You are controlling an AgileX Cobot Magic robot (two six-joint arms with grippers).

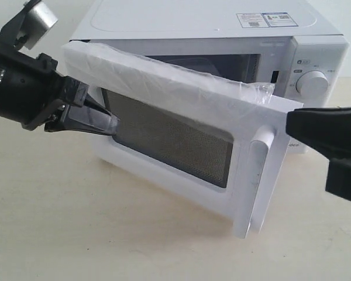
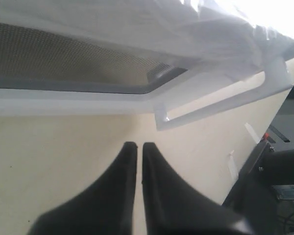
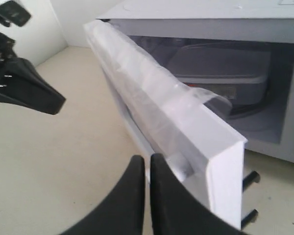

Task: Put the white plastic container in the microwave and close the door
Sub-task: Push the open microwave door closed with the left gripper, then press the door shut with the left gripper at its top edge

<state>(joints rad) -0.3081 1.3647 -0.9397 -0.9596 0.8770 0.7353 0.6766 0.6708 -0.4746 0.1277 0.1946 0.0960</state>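
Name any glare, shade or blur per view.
Left wrist view: glare bleaches the area beyond the crinkled clear plastic film; the black left hand is soft. Right wrist view: the translucent white plastic container sits in dim shade inside the white boxy microwave. Exterior view: even light.

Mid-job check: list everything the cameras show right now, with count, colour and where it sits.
microwave: 1, white, on the table, towards the back.
door: 1, white frame with dark window, partly open.
handle: 1, white vertical bar, at the door's free edge.
plastic film: 1, clear and crinkled, along the door's top.
white plastic container: 1, translucent white, inside the microwave.
knob: 1 in view, white, on the microwave's right panel.
stickers: 2, white with print, on the microwave's top.
table: 1, beige, under everything.
left gripper: 1, black, shut, tip at the door's outer face.
right gripper: 1, black, shut, near the door's free edge.
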